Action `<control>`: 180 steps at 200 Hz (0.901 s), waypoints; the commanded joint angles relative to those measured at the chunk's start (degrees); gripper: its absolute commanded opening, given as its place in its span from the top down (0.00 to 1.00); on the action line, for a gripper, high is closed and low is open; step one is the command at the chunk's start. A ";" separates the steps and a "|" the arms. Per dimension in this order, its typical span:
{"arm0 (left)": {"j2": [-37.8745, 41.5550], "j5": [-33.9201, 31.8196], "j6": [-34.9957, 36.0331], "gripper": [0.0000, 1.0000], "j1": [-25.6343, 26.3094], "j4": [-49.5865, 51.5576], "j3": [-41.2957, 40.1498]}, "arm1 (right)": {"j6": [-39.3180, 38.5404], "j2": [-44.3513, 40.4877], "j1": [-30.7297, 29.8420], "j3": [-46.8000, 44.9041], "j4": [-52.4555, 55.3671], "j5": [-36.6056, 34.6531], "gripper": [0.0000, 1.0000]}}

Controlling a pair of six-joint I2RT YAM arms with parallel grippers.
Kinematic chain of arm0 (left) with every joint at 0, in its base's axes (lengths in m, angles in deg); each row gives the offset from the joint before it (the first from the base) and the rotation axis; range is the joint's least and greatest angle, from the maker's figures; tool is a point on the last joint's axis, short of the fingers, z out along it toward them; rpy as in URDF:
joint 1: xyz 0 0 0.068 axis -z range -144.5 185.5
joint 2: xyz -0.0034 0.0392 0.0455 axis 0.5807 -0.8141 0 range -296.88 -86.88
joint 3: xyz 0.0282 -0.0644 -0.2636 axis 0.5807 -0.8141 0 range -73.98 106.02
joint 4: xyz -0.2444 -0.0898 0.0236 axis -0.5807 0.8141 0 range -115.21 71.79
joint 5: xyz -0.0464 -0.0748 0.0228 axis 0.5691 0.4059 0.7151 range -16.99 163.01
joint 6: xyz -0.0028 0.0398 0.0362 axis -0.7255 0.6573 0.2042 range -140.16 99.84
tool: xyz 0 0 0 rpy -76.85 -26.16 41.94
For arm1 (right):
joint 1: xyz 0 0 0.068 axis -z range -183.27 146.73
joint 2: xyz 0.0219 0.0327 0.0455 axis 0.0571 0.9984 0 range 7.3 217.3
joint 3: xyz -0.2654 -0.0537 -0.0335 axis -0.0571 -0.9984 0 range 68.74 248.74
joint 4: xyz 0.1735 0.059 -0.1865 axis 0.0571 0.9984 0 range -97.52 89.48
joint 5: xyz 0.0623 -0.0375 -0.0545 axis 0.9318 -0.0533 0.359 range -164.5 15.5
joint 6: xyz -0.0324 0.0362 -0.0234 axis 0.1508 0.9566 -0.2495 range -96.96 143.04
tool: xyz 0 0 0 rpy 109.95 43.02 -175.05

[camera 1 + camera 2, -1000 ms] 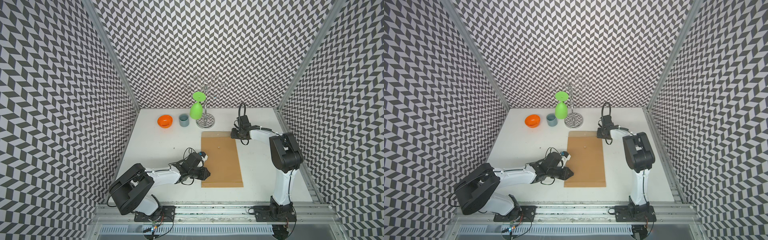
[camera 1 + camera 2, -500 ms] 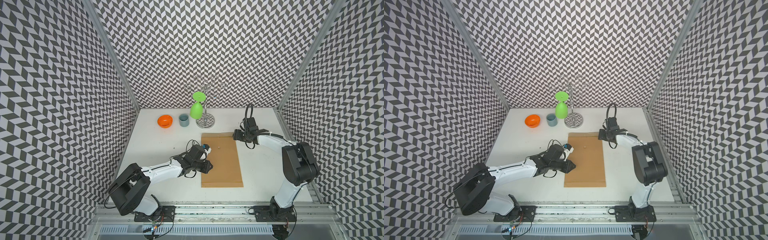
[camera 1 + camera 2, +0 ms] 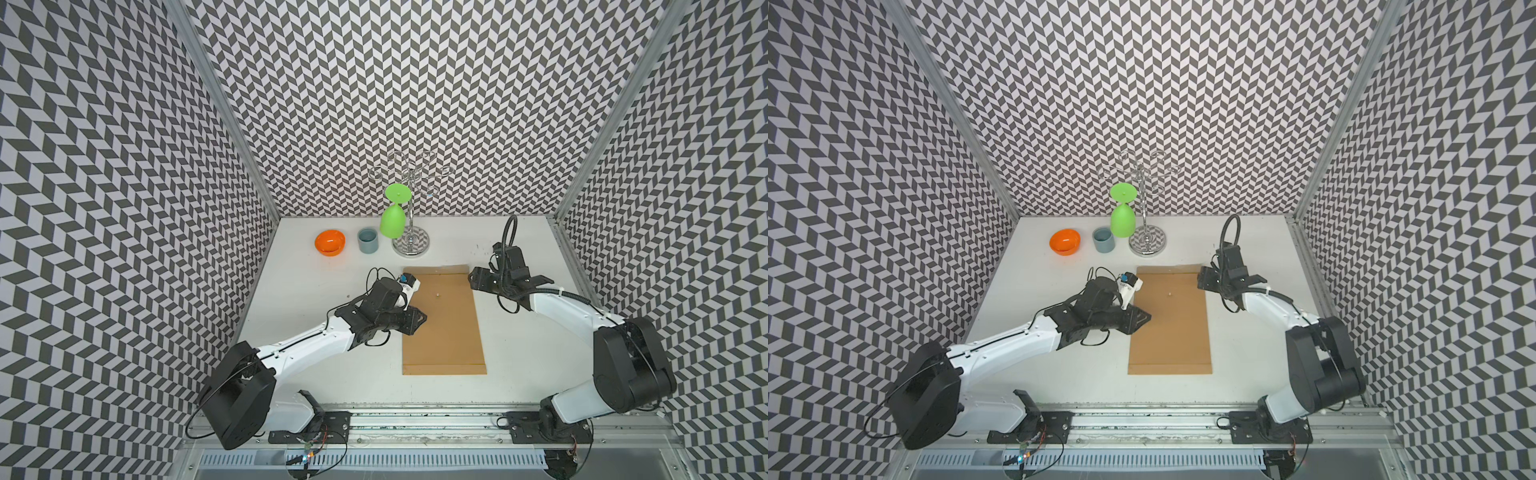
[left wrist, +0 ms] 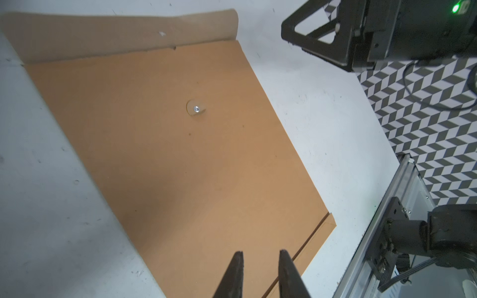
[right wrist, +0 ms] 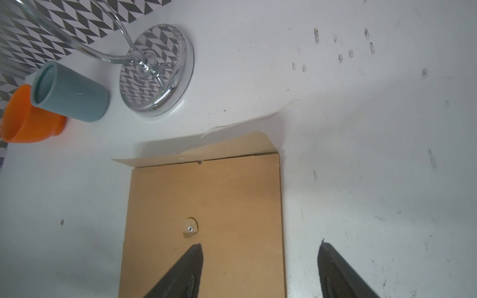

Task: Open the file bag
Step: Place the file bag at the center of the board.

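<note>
File bag [image 3: 442, 324] lying flat at mid-bench [image 3: 540, 332], button [image 4: 196, 109] upward, with its flap [image 5: 206, 152] at the far end lifted and curling and its thin string [image 5: 245, 122] trailing loose on the bench beyond. The left fingers [image 4: 233, 273], narrowly parted and holding nothing, hang over the bag's left edge. The right fingers [image 5: 185, 268], spread wide and empty, straddle its far right corner. Probable hazards: the half-raised flap may drop shut if it is not caught. A sideways push may slide the light bag instead of opening it. Fingers reaching under the flat paper may scrape the bench or crease the mouth. Clear bench lies right of and nearer than the bag. The far side is tighter, with the metal stand [image 3: 410, 245], cup [image 3: 368, 240] and orange bowl [image 3: 330, 242] near the flap.
</note>
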State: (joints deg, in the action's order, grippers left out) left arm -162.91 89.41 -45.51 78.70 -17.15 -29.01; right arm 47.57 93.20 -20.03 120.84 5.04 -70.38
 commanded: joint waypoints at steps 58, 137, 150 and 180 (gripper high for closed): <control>9.88 -5.28 2.47 0.71 -2.41 -1.56 2.12 | -0.99 -13.56 -0.10 -6.49 -4.97 -2.52 0.30; 14.25 -11.71 10.92 0.69 -6.43 -5.02 7.22 | -3.45 -12.16 0.31 -7.76 -10.43 1.65 0.90; 8.33 -8.71 10.43 0.87 -6.51 -6.80 7.91 | -3.00 -6.57 -0.55 -6.06 -10.14 4.10 0.97; -6.47 -3.13 8.82 1.00 -6.98 -12.21 10.79 | -0.67 -1.09 -3.39 -7.36 -12.55 6.34 0.97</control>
State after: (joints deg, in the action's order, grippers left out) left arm -160.18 80.13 -36.09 72.21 -26.16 -19.87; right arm 45.36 90.12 -21.29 114.00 -5.91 -67.84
